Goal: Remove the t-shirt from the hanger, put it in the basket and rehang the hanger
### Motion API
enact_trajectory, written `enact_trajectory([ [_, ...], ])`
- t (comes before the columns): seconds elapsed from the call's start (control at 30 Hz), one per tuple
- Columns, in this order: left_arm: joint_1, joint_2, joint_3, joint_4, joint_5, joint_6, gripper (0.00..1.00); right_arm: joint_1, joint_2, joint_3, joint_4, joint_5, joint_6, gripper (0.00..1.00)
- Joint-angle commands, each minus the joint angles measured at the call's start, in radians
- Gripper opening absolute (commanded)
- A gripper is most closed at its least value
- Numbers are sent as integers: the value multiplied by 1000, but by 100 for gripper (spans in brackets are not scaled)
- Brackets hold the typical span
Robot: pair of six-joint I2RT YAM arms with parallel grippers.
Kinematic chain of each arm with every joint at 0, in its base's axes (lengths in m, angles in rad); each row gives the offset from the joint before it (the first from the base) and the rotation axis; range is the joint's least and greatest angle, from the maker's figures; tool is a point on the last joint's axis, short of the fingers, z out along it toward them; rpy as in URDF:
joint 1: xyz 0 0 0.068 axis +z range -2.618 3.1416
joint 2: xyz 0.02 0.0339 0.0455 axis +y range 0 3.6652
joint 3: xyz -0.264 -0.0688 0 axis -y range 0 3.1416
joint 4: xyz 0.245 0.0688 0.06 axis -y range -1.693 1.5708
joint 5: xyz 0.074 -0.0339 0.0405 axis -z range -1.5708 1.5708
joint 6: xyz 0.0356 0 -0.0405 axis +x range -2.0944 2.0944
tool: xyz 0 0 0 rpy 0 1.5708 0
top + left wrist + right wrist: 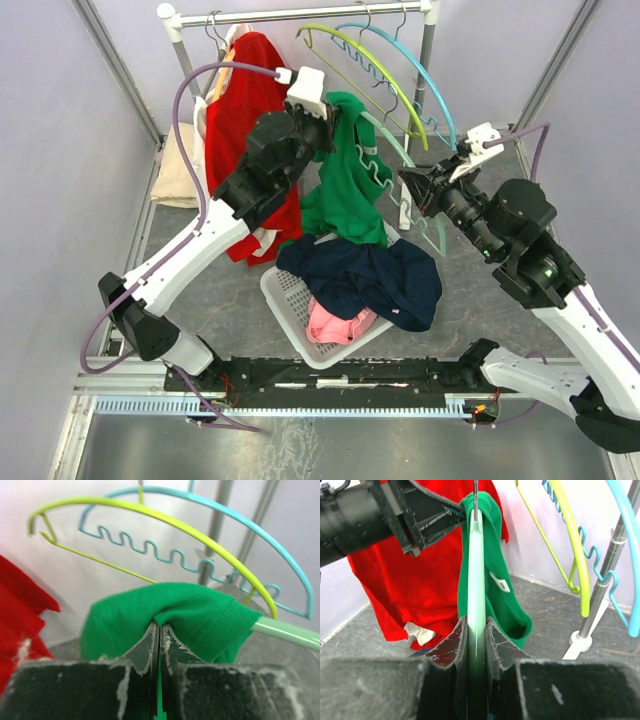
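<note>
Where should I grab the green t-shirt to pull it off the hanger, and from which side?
Grip the bunched fold at its top, where the green t-shirt drapes over the mint hanger, coming from the side of the red shirt. The right end effector clamps the hanger from the opposite side; the left end effector is shut on that fold.

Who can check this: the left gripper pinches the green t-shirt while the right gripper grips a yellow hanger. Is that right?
Not quite. The right gripper grips the pale green hanger, not a yellow one, as the right wrist view shows. The left gripper does pinch the green t-shirt.
</note>
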Motion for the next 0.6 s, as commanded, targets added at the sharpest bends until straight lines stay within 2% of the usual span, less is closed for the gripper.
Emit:
enact_trajectory([
  [0.0,21,49,166,-71,-181,92,3,-2,-75,10,75,11,-19,2],
  [0.57,75,249,497,-199,-214,137,3,-3,-212,-1,25,40,-63,2],
])
